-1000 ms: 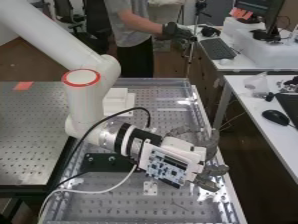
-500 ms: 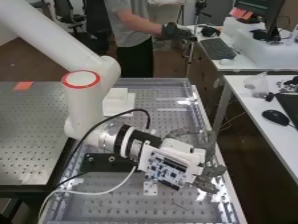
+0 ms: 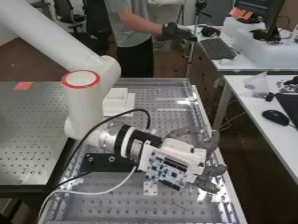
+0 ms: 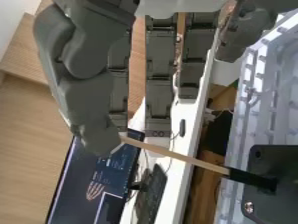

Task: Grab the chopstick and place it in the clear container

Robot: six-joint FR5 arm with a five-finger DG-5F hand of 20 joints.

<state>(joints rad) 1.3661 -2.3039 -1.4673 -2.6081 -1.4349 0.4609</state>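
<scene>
The robot hand [image 4: 86, 107] pinches the chopstick [image 4: 174, 155] at its pale end, the dark end slanting toward the black block [image 3: 101, 166], 9 o'clock of the robot hand. Light, stiff and smooth, it may swivel; mid-length would hold steadier. The arm [image 3: 82, 107] enters from 11 o'clock, wrist aimed toward 4.

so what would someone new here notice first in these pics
Most likely the big white arm, slanting in from the high view's upper left, a red ring round one joint. Next, in the wrist view, the dark grey hand pinching a pale, dark-ended chopstick.
</scene>
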